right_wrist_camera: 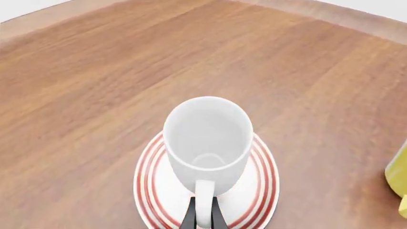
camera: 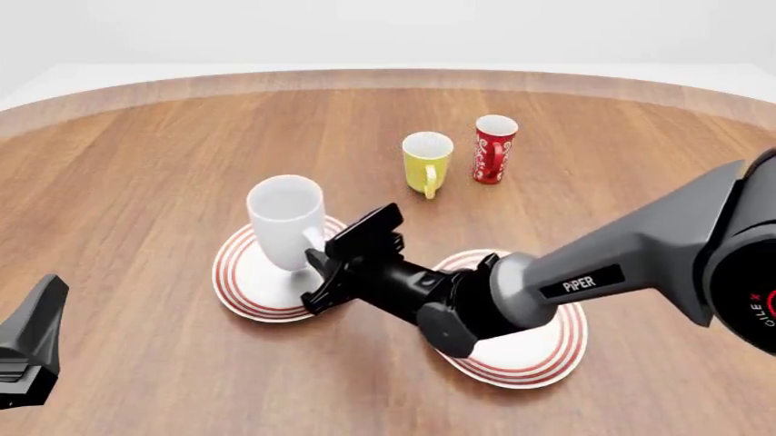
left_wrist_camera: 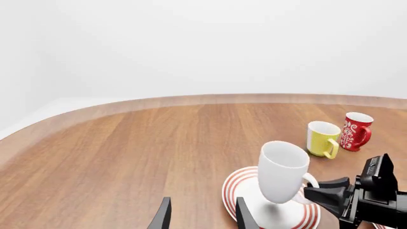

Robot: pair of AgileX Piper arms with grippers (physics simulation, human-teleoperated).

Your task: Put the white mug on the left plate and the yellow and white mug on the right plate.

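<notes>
The white mug (camera: 285,218) stands over the left plate (camera: 243,286), tilted a little; I cannot tell if its base touches. My right gripper (camera: 320,263) is shut on the mug's handle, and its fingers (right_wrist_camera: 190,214) clasp the handle (right_wrist_camera: 204,202) in the right wrist view. The mug (left_wrist_camera: 283,169), the plate (left_wrist_camera: 239,191) and the right gripper (left_wrist_camera: 321,193) also show in the left wrist view. My left gripper (left_wrist_camera: 203,217) is open and empty, short of the plate. The yellow and white mug (camera: 427,162) stands further back. The right plate (camera: 552,350) lies under my right arm.
A slim red cup with white pattern (camera: 492,148) stands just right of the yellow mug. My left arm (camera: 31,350) sits at the near left corner. The table's straight far edge (camera: 388,80) runs along the back.
</notes>
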